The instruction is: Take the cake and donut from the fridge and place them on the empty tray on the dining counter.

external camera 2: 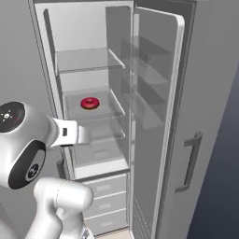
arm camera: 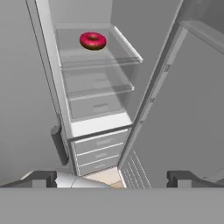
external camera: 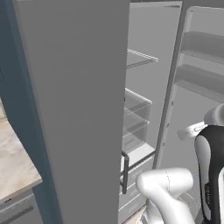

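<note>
The fridge (external camera 2: 154, 60) stands with its right door swung open, and its left door (external camera: 74, 109) is shut. The donut (external camera 2: 89, 103), red-pink frosted with a hole, lies alone on a middle glass shelf, high in the hand view (arm camera: 92, 40). My gripper (arm camera: 113, 178) is open with nothing between its fingertips (arm camera: 43, 177). It hangs outside the fridge, in front of the opening and higher than the donut's shelf (external camera 2: 83, 135). The cake, the empty tray and the dining counter are out of view.
Bare glass shelves (external camera 2: 88, 60) sit above and below the donut, with white drawers (arm camera: 98, 148) at the bottom. The open door (external camera 2: 156, 140) with its bins stands on the right. A beige marble-look worktop (external camera: 15, 162) lies left of the fridge.
</note>
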### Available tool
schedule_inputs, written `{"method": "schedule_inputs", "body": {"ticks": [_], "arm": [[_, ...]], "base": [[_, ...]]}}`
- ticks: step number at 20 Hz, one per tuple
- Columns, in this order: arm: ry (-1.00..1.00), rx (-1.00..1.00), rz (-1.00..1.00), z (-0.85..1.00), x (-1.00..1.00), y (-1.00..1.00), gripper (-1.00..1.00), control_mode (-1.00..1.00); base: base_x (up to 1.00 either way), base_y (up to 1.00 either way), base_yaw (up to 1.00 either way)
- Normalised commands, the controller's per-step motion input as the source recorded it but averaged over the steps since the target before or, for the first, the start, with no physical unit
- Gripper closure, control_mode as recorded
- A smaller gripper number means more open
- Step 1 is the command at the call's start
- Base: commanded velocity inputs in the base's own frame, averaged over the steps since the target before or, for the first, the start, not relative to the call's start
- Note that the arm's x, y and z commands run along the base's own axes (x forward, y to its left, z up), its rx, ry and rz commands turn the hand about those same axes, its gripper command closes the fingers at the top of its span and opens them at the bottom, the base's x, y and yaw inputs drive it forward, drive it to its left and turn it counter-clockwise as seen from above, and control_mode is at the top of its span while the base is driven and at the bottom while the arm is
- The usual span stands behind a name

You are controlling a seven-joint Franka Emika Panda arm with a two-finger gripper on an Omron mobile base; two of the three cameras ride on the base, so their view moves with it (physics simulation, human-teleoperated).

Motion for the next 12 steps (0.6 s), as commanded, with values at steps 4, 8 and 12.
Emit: {"method": "schedule_inputs", "body": {"ticks": [4,8,12], "arm": [[0.00,0.00,0.00,0.00,0.00,0.00,-1.00,1.00],[0.00,0.00,0.00,0.00,0.00,0.00,-1.00,1.00],[0.00,0.00,0.00,0.00,0.00,0.00,-1.00,1.00]], "base": [[0.92,0.03,0.15],[0.66,-0.22,0.21],[0.64,-0.28,0.25]]}}
